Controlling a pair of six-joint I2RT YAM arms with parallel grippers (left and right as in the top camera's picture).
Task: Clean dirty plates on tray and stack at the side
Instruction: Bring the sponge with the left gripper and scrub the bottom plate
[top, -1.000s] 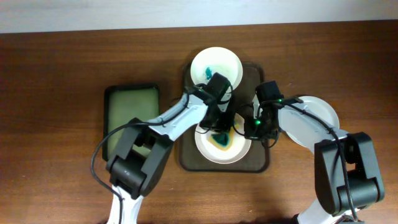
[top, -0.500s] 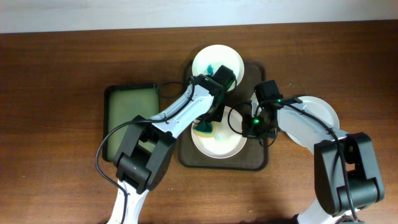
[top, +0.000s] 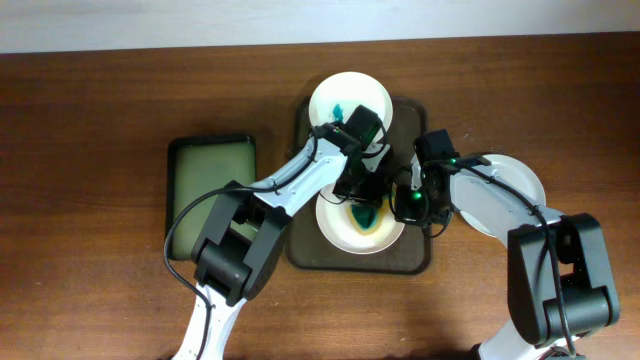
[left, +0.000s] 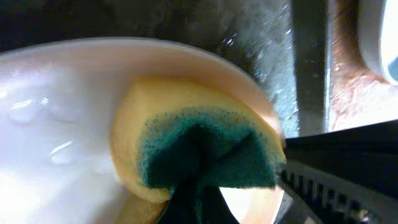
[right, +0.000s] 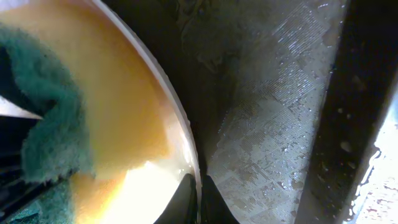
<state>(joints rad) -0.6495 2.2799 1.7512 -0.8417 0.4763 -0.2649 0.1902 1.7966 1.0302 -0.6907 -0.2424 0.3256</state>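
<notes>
My left pincer (left: 196, 202) is clamped on a folded yellow-green sponge (left: 193, 149), pressing it into the near plate (top: 340, 232) on the tray (top: 300, 260), whose long axis runs away from me. Only the right wrist view shows my right pincer (right: 199, 200) pinching that plate's rim.

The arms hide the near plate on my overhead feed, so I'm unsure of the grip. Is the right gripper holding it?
Observer: Yes. The right gripper pinches the plate by its rim, one finger each side.
Operator: What's in the left gripper?
Observer: A folded sponge, yellow with a green scrub side, pressed on the plate.
Operator: Is the plate wet?
Observer: Yes, water beads sit beside the sponge.
</notes>
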